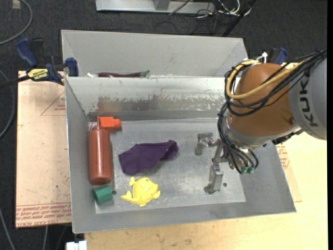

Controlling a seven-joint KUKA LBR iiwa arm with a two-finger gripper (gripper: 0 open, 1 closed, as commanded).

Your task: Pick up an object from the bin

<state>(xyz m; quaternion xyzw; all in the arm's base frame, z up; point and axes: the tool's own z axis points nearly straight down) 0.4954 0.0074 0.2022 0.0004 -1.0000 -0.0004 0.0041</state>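
Observation:
My gripper [208,161] hangs over the right part of the bin floor, open, with only bare metal between its two fingers. A crumpled purple cloth [148,156] lies to its left, near the middle of the bin. In front of the cloth sits a small yellow toy figure [140,191]. None of these touches the gripper.
A reddish-brown bottle [100,154] with an orange cap lies along the left wall. A small green block [103,194] rests at the bottle's near end. A dark purple thing [122,74] peeks over the divider in the back compartment. The arm's orange cover and cables hang over the bin's right side.

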